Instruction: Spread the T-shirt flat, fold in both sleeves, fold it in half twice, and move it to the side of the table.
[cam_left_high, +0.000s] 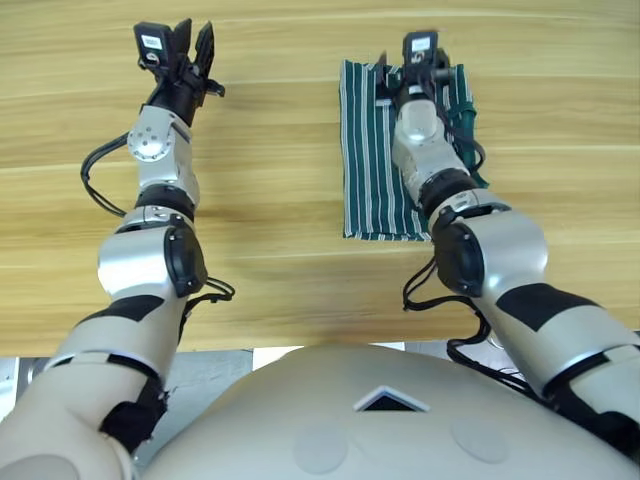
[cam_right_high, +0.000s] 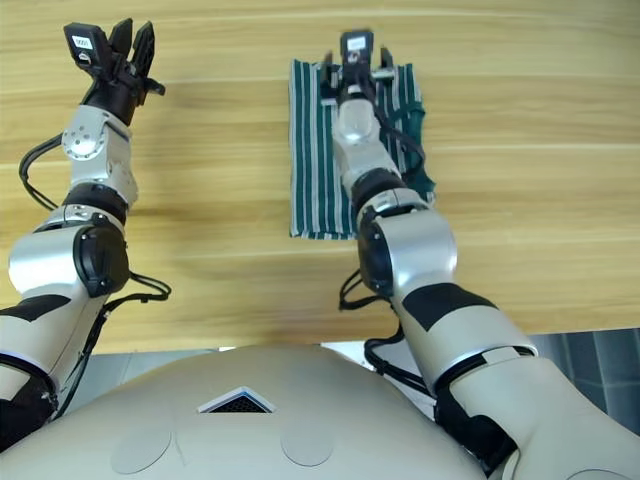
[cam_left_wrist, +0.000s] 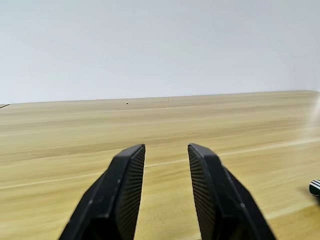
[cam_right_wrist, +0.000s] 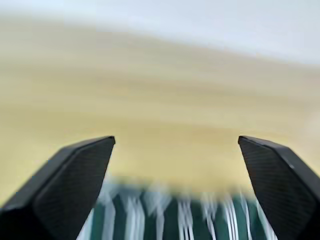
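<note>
The T-shirt (cam_left_high: 370, 150), green with white stripes, lies folded into a narrow rectangle on the wooden table (cam_left_high: 270, 200), right of the middle. My right gripper (cam_left_high: 415, 72) hovers over the shirt's far edge, open wide; in the right wrist view its fingers (cam_right_wrist: 75, 180) stand far apart above the striped cloth (cam_right_wrist: 175, 215). Far off to the left, my left gripper (cam_left_high: 194, 38) sits over bare wood, open with a small gap and nothing between its fingers (cam_left_wrist: 125, 190).
Bare wood stretches between the two arms and to the left of the shirt. The table's near edge (cam_left_high: 300, 345) runs just in front of the robot. A pale wall (cam_left_wrist: 160, 45) rises behind the far edge.
</note>
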